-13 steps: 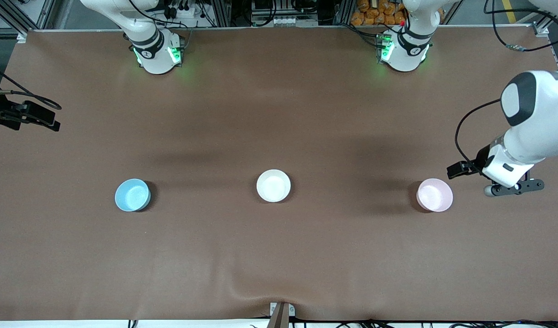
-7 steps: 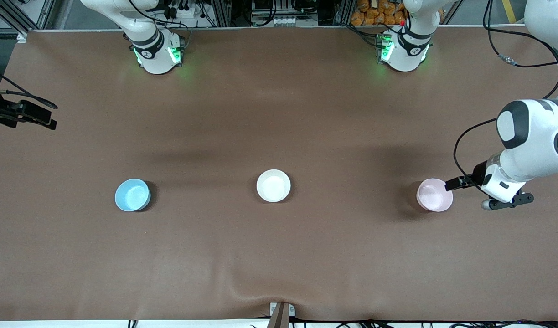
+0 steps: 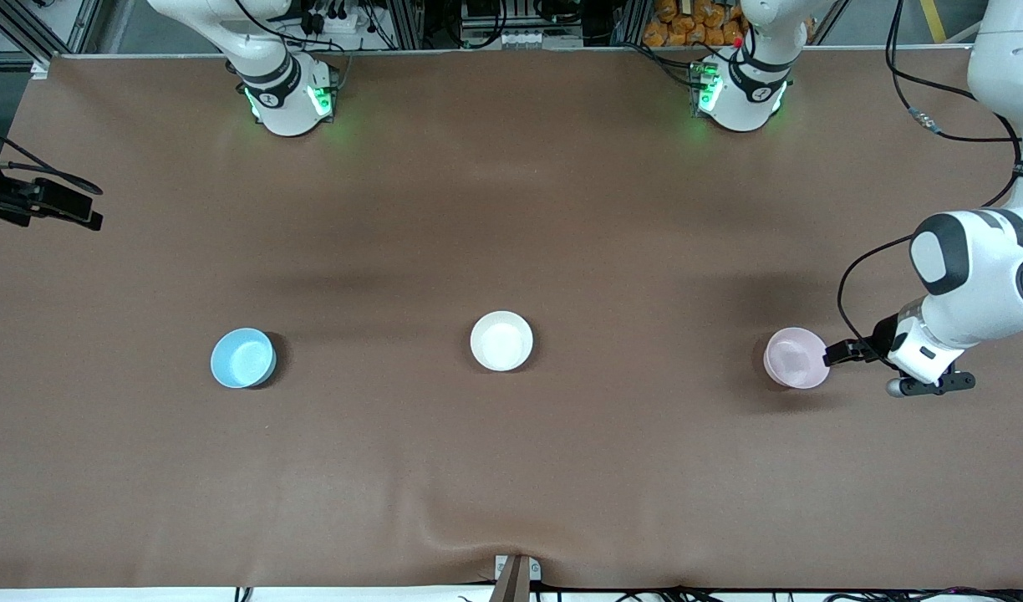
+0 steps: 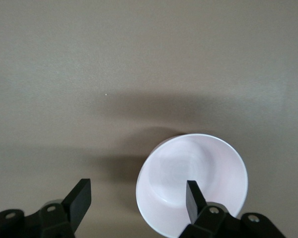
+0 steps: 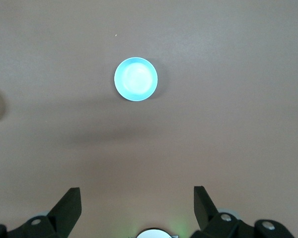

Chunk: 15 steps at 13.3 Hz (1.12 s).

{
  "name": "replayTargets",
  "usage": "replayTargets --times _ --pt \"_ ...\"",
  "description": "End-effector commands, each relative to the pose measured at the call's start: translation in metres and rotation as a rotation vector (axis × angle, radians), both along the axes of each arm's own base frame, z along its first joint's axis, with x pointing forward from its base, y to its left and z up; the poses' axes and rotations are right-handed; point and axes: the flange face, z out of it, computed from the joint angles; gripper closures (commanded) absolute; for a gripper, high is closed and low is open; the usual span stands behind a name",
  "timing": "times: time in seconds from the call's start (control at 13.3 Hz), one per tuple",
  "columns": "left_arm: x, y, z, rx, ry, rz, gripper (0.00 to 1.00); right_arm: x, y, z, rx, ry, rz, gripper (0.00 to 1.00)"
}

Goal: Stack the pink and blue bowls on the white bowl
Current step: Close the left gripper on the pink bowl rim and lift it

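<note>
Left gripper (image 3: pixel 837 354) has been brought down to the pink bowl (image 3: pixel 796 358), jaws wide, one finger over its rim, nothing held | pink bowl sits toward the left arm's end, white bowl (image 3: pixel 501 340) mid-table, blue bowl (image 3: pixel 242 358) toward the right arm's end | right gripper (image 5: pixel 137 201) is held wide open, empty, waiting high over the brown table (image 3: pixel 511 468).

The white bowl (image 3: pixel 501 340) sits on the bench (image 3: pixel 511 468) between the blue bowl (image 3: pixel 243 358) and the pink bowl (image 3: pixel 796 357), well apart.
</note>
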Motion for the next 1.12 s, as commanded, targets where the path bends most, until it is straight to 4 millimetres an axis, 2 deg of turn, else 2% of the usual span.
replayTargets --times 0.0,0.45,0.53,0.75,0.9,1.05 --pt "0.002 -0.002 -0.007 0.002 -0.014 -0.018 0.32 -0.003 0.003 0.003 -0.003 -0.005 0.003 0.0" --pt "0.002 -0.004 -0.03 0.021 -0.016 -0.052 0.45 -0.003 0.008 0.004 -0.004 -0.005 0.003 0.0" --pt "0.002 -0.004 -0.034 0.018 -0.011 -0.051 0.5 -0.004 0.008 0.004 -0.003 0.0 0.003 0.0" --pt "0.001 -0.007 -0.047 0.008 0.007 -0.054 0.72 -0.004 0.008 0.003 -0.003 0.003 0.004 0.0" --pt "0.0 -0.008 -0.049 0.005 0.01 -0.055 1.0 -0.004 0.006 0.003 -0.003 0.006 0.01 0.0" --pt "0.0 -0.005 -0.047 0.008 0.009 -0.059 1.0 -0.004 0.006 0.003 -0.003 0.004 0.01 0.0"
